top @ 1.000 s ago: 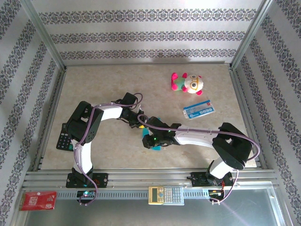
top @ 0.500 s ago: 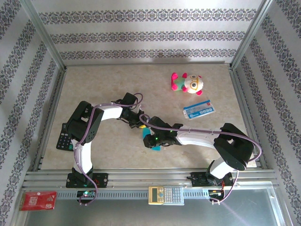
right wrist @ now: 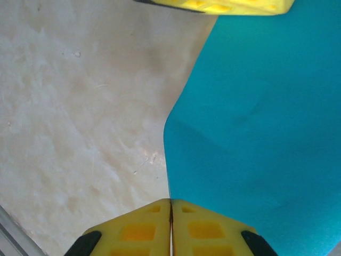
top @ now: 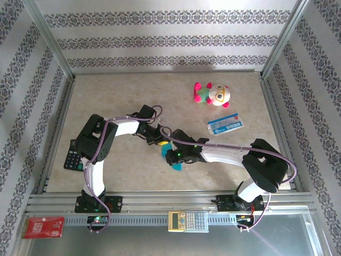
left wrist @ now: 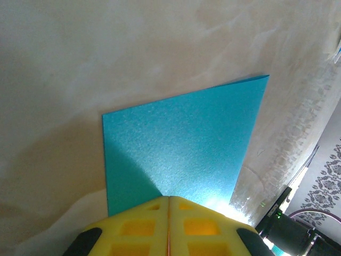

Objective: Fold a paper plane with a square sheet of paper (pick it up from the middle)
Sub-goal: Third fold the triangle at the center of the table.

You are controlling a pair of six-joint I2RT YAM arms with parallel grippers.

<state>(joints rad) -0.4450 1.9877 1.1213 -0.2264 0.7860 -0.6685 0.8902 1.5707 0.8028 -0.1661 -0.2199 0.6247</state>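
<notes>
The left gripper (left wrist: 169, 206) and right gripper (right wrist: 171, 209) are each pinching, jaws closed tight, a separate spot on the rim of the teal-blue sheet of paper (left wrist: 186, 138) near the table's (top: 122, 96) middle, slightly toward its near edge, apparently steadying it for a fold.

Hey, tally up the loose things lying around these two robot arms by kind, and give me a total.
Calculators: 2 (black calculator, beige calculator)
Plush toy: 1
Printed card: 1
Teal paper: 1
Red packet: 1
Total: 6
</notes>
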